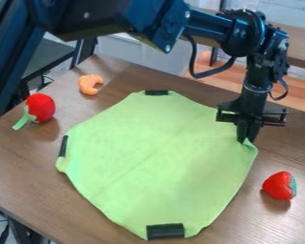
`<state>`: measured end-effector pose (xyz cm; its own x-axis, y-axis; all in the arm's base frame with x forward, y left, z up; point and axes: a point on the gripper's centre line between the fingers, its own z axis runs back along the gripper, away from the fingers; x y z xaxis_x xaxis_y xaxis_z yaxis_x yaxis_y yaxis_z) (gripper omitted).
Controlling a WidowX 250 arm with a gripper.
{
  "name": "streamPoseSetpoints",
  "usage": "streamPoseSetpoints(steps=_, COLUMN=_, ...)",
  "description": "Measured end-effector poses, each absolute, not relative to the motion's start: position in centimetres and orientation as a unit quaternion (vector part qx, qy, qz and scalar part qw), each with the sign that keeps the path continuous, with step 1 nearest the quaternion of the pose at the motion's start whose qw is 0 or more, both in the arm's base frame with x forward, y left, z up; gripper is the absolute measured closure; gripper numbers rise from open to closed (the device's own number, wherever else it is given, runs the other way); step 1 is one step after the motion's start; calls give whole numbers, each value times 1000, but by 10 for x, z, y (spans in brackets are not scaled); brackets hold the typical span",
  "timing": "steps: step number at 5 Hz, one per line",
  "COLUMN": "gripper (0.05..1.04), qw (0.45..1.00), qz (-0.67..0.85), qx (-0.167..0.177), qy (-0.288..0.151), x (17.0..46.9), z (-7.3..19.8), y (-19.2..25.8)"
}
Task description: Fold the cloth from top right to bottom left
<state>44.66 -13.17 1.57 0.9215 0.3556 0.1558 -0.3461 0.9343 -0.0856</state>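
Sitting at the far left: a round red toy (40,106) with a green tail, on the brown wooden table (18,171).
Coming in from the upper left: the big black robot arm (104,16), going over the table to the right side.
Left edge: a black strip (63,146) on the side of the green cloth (155,157).
Up near the left: a curly orange toy shrimp (90,84), just past the cloth and not touching it.
Middle: the green cloth lies spread out on the table, mostly flat, with a soft line running across it.
Top and bottom edges: one small black strip (156,93) at the top, and one fatter black strip (165,230) at the bottom.
Right corner: the black gripper (246,135) points down, its fingers pinched on the cloth's corner, and the cloth pokes up a bit there.
Far right: a red toy strawberry (279,186) with a green top, near the cloth but apart from it.
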Motion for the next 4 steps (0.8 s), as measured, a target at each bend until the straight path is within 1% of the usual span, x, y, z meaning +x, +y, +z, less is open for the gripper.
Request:
streamPoseSetpoints(steps=1, gripper=1027, qw=977, qz=185, qx=-65, qy=-88, x=447, z=28, y=-128)
streamPoseSetpoints(steps=2, gripper=1027, qw=968, qz=205, qx=-90, qy=-117, x=453, z=59, y=-114)
streamPoseSetpoints(steps=3, gripper=1027, qw=964, qz=220, qx=-94, qy=-119, x=448, z=60, y=-102)
streamPoseSetpoints(steps=4, gripper=1027, qw=961, qz=231, qx=-91, qy=-123, x=441, z=59, y=-83)
